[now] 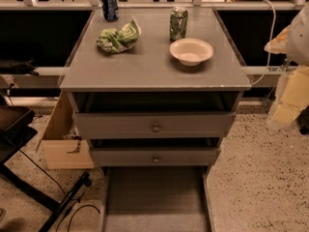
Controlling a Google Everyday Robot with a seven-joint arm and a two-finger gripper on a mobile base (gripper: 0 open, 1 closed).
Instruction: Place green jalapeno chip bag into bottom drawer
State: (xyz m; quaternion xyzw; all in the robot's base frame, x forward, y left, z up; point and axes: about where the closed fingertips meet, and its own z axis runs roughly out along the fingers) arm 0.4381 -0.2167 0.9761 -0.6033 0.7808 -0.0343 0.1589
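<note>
The green jalapeno chip bag (117, 36) lies crumpled on the left part of the grey cabinet top (145, 69). The bottom drawer (154, 195) is pulled out toward me at floor level, and its flat grey floor is bare. My gripper (288, 45) shows only as pale shapes with my arm at the right edge of the view. It is beside the cabinet, well to the right of the bag and apart from it, and nothing shows in it.
On the top also stand a green soda can (178, 23), a blue can (109, 5) and a white bowl (191, 51). Two upper knobbed drawers (155, 127) sit slightly ajar. Cardboard (62, 144) and a black stand (29, 178) are on the left floor.
</note>
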